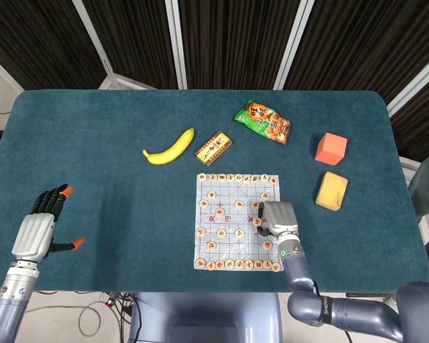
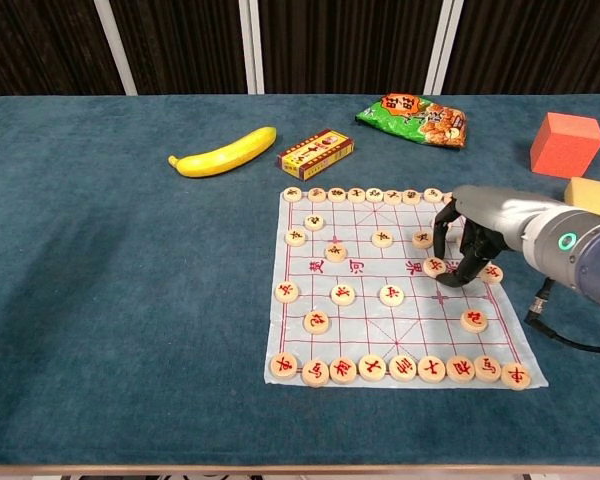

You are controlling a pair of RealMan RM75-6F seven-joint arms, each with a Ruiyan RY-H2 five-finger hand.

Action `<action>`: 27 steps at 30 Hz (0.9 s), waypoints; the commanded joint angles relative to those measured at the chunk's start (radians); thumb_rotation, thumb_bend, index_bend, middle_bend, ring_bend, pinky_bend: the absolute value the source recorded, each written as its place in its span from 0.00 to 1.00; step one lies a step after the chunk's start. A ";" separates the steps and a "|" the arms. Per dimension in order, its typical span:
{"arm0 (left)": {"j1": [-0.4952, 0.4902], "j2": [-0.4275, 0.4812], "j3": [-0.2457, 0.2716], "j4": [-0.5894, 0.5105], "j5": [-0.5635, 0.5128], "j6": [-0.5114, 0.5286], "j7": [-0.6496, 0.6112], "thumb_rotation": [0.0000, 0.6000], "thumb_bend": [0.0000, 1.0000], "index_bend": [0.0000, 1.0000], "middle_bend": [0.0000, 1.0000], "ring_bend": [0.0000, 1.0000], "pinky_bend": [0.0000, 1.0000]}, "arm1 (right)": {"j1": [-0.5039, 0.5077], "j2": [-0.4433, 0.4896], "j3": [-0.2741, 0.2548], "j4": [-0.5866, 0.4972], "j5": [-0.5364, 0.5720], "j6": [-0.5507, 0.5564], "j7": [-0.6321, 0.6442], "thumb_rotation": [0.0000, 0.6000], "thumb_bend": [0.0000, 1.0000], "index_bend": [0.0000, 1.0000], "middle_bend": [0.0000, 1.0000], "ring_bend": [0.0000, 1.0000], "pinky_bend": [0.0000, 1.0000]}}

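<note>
Here, right hand (image 2: 467, 250) curled over disc (image 2: 435, 266) near board's (image 2: 325, 352) right edge, disc seemingly pinched, grip not fully seen. Neighbouring discs (image 2: 493, 273) likely nudged if fingers drag. Left hand (image 1: 39, 230) spread, nothing held, at tabletop's near-left corner.

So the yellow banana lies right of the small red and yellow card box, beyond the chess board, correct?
Not quite: the yellow banana lies left of the small red and yellow card box, as the head view shows. Both do lie beyond the chess board.
</note>
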 commanded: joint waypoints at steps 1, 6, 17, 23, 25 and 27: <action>0.000 0.000 0.000 0.000 0.000 0.000 0.000 1.00 0.00 0.00 0.00 0.00 0.00 | 0.001 -0.001 0.000 0.004 0.003 -0.001 -0.002 1.00 0.39 0.55 1.00 1.00 1.00; 0.000 0.000 0.000 -0.001 -0.002 -0.001 0.000 1.00 0.00 0.00 0.00 0.00 0.00 | -0.001 -0.002 -0.003 0.010 0.009 -0.003 -0.005 1.00 0.39 0.55 1.00 1.00 1.00; 0.000 0.000 0.002 -0.003 0.002 0.001 0.000 1.00 0.00 0.00 0.00 0.00 0.00 | -0.007 -0.005 -0.006 0.002 0.002 0.014 -0.006 1.00 0.39 0.47 1.00 1.00 1.00; 0.000 0.000 0.002 -0.003 0.002 0.001 0.001 1.00 0.00 0.00 0.00 0.00 0.00 | -0.011 -0.005 -0.004 -0.007 -0.003 0.021 -0.004 1.00 0.39 0.38 1.00 1.00 1.00; 0.000 0.000 0.002 -0.004 0.001 0.001 0.001 1.00 0.00 0.00 0.00 0.00 0.00 | -0.012 -0.003 -0.005 -0.010 -0.003 0.023 -0.007 1.00 0.39 0.38 1.00 1.00 1.00; 0.000 0.000 0.002 -0.004 0.002 0.002 0.001 1.00 0.00 0.00 0.00 0.00 0.00 | -0.013 0.000 -0.006 -0.013 -0.005 0.026 -0.009 1.00 0.39 0.38 1.00 1.00 1.00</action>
